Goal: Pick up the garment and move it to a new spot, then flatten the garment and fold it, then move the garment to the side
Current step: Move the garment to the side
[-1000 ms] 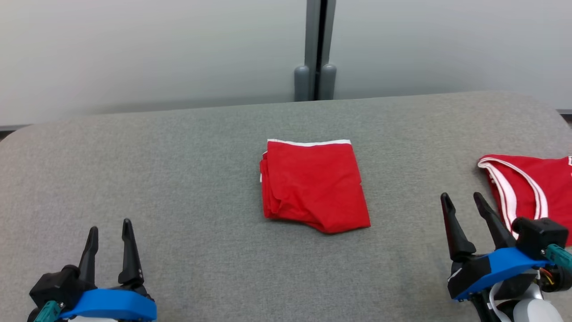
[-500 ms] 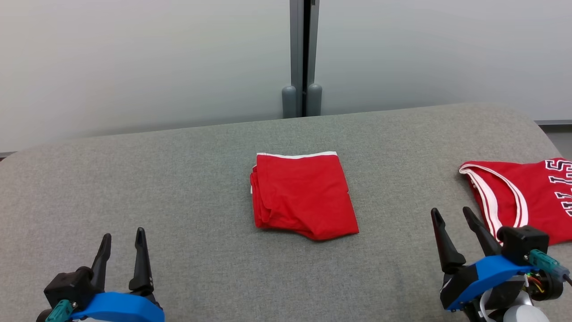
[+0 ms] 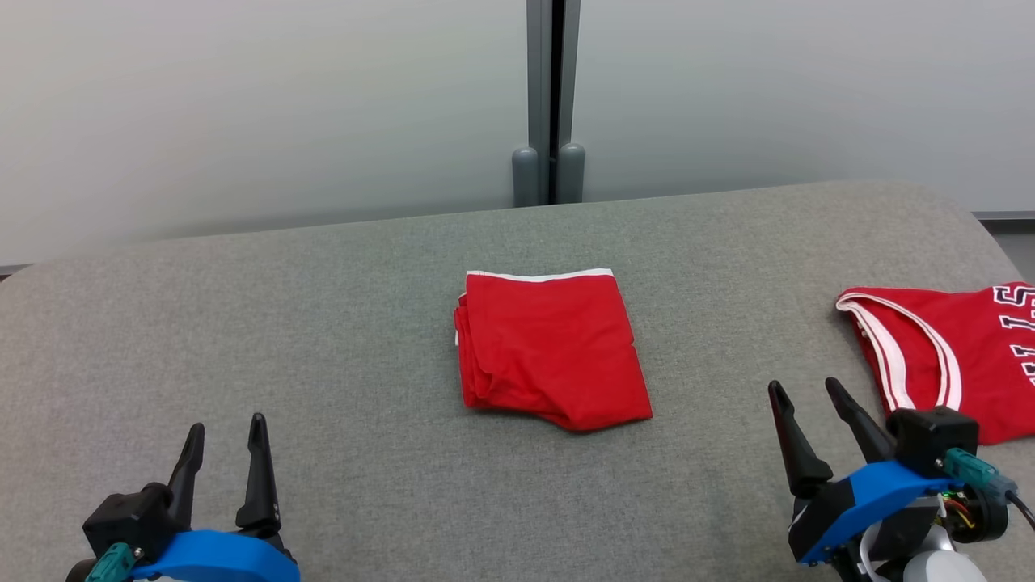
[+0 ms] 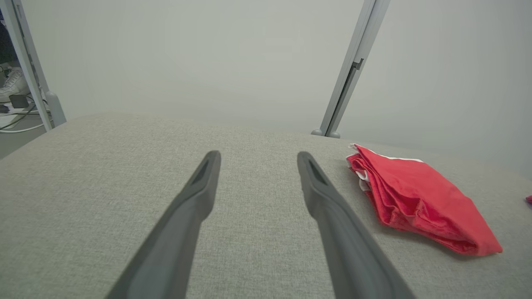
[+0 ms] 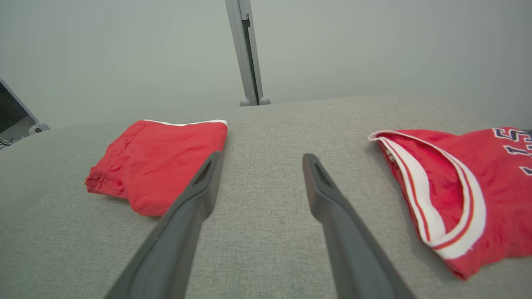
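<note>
A red garment (image 3: 554, 347) with a white hem lies folded into a compact rectangle at the middle of the grey fabric surface (image 3: 323, 323); it also shows in the wrist views (image 4: 419, 199) (image 5: 162, 162). A second red garment, a jersey (image 3: 962, 356) (image 5: 457, 182) with white-trimmed openings and lettering, lies flat at the right edge. My left gripper (image 3: 226, 424) (image 4: 258, 154) hovers open at the near left, well apart from the folded piece. My right gripper (image 3: 804, 386) (image 5: 262, 155) stands open at the near right, between the two garments, just left of the jersey, touching neither.
A grey post (image 3: 550, 97) with two rounded feet stands behind the surface against a pale wall. The surface's far edge curves down at both back corners. Cables and a shoe (image 4: 14, 83) lie on the floor beyond the left edge.
The head camera has shifted, so the whole scene sits lower and further left in the picture, showing more of the jersey. Both garments lie as before and both grippers stay open.
</note>
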### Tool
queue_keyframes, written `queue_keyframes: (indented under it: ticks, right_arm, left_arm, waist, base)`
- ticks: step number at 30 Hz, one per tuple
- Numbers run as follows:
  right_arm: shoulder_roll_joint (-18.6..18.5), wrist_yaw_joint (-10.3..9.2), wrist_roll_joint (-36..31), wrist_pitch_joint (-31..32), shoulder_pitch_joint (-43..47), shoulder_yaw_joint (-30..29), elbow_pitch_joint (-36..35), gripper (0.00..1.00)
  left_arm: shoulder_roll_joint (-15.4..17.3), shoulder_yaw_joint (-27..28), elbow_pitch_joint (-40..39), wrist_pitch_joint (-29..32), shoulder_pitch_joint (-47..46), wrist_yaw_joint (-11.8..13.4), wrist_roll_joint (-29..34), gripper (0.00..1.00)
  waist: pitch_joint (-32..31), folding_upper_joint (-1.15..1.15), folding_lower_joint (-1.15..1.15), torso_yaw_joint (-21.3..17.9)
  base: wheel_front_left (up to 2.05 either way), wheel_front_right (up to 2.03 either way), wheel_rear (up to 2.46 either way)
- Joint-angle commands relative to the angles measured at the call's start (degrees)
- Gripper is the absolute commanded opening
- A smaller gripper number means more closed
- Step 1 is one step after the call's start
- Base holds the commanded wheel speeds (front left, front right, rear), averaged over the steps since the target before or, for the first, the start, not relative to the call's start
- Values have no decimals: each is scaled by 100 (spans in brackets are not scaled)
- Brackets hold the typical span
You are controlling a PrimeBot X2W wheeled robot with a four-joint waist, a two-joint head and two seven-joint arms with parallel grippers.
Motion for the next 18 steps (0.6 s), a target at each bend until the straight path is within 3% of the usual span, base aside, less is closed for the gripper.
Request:
queue_keyframes:
  ticks: [1,7,14,18]
  right_arm:
    - [-5,3,9,14,-89,14,-19,100]
    - [-24,4,95,277,-523,80,-44,100]
    - [-110,4,308,1893,-1994,275,654,100]
    - [-61,3,447,2403,-2699,190,1351,100]
  left_arm:
    - [33,-16,-49,11,46,29,35,100]
    - [33,-83,-203,34,-193,39,71,100]
    - [71,-184,-350,78,-774,-17,155,100]
    - [26,-262,-314,18,-1072,-86,165,100]
  waist:
    - [40,0,0,33]
    - [329,0,0,146]
    - [1036,0,0,489]
    - [1334,0,0,691]
  base:
    - [0,0,0]
    - [0,0,0]
    - [0,0,0]
    - [0,0,0]
